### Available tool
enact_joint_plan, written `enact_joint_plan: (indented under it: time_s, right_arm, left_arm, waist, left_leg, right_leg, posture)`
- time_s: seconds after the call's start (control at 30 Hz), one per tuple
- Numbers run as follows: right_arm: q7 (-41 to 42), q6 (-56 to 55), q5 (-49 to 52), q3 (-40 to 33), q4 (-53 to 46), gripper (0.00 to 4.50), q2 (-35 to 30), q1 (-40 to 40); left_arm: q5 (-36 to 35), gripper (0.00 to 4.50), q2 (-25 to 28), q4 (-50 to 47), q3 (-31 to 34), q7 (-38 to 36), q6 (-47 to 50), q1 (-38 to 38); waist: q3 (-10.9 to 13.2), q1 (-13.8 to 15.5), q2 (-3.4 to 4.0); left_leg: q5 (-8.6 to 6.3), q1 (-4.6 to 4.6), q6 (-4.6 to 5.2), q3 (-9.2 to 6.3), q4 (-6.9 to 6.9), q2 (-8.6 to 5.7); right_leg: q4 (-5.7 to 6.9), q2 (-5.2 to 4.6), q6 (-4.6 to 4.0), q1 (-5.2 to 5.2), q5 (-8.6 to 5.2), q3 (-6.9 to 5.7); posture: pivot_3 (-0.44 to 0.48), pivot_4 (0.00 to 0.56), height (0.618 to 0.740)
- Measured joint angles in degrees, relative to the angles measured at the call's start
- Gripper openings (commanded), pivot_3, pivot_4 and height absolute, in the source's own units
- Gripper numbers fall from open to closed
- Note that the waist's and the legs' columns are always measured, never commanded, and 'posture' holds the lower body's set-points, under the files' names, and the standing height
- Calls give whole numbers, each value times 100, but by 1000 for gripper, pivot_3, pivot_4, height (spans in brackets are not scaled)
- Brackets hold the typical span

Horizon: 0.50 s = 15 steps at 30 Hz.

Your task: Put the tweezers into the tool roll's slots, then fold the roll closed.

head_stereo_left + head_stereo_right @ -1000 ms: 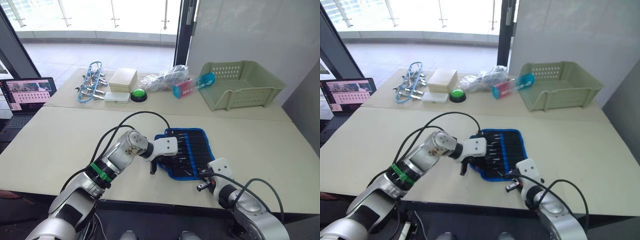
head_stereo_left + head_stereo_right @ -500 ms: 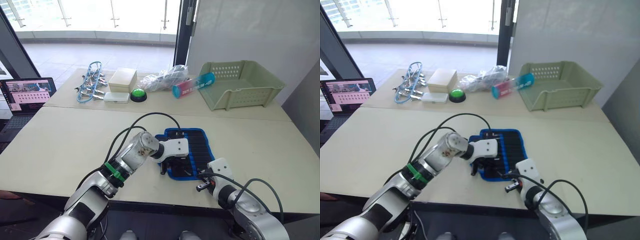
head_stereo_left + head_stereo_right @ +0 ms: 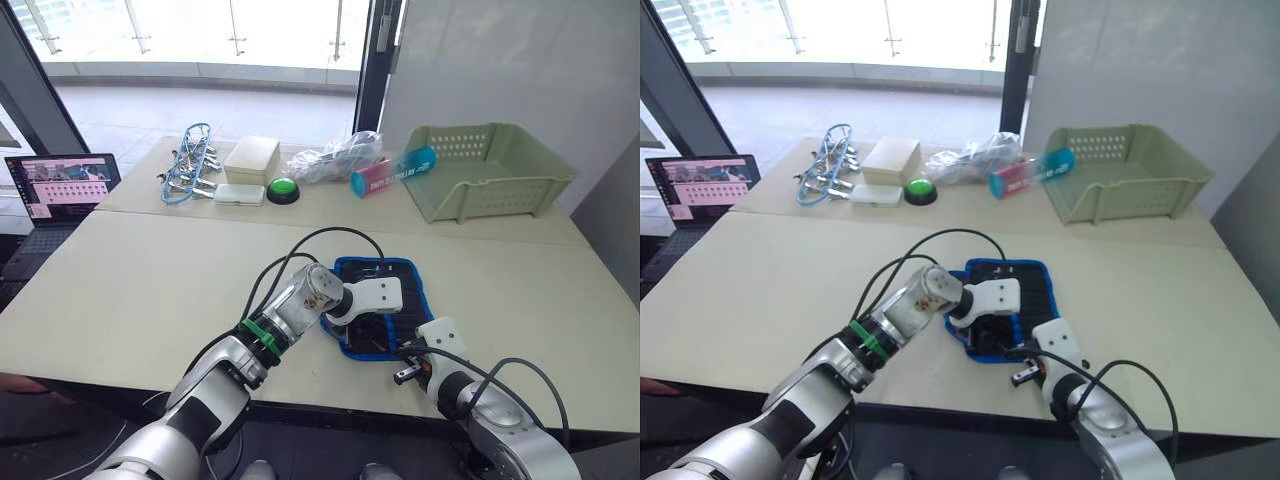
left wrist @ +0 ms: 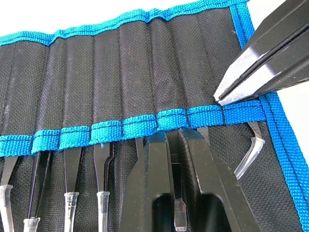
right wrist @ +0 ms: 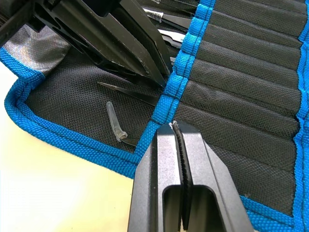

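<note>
The tool roll (image 3: 385,300) lies open and flat near the worktop's (image 3: 130,290) front edge. The tweezers (image 4: 104,193) sit side by side in the slots (image 4: 140,130), tips poking out below the blue band. The left gripper (image 4: 175,145) rests on the roll, its fingers clenched on one tweezer at a slot's mouth. The right gripper (image 5: 179,133) has its fingers pressed together with nothing between them, tips on the roll's blue band, just beside the left one.
</note>
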Motion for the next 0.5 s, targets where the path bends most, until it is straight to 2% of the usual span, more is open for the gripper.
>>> enact_joint_plan:
  time_s: [0.07,0.1,0.3,0.47,0.5]
  right_arm:
    - [1,0,4,7,-5,0,2,-1]
    - [2,0,6,17,-8,0,6,-2]
    - [9,0,11,74,-32,0,10,-5]
    - [35,-3,11,106,-21,0,9,-36]
    - [57,-23,10,139,-13,0,8,-53]
  left_arm:
    - [0,51,32,-69,12,-26,46,26]
    - [-2,816,77,-138,32,-34,99,57]
    - [-263,2783,600,-960,364,-245,552,238]
    - [-753,4422,1192,-1899,1063,-349,1212,334]
    - [-958,4469,1450,-2195,1313,-421,1357,512]
  waist:
    - [0,0,0]
    - [0,-1,0]
    - [3,-70,4]
    - [3,-101,6]
    - [5,-135,10]
  left_leg:
    - [0,0,0,0,-3,0]
    - [0,-1,0,-1,-4,0]
    - [0,-1,0,-3,-7,1]
    - [0,3,1,-4,-10,2]
    - [0,8,1,-3,-15,3]
  right_leg:
    - [0,0,0,-1,0,0]
    - [0,0,0,-2,0,0]
    - [6,0,-2,-6,-1,-1]
    - [9,0,-3,-6,-3,0]
    - [12,1,-5,-7,-4,2]
  posture:
    - [0,150,740]
    - [0,150,740]
    - [0,150,740]
    - [0,150,740]
    - [0,150,740]
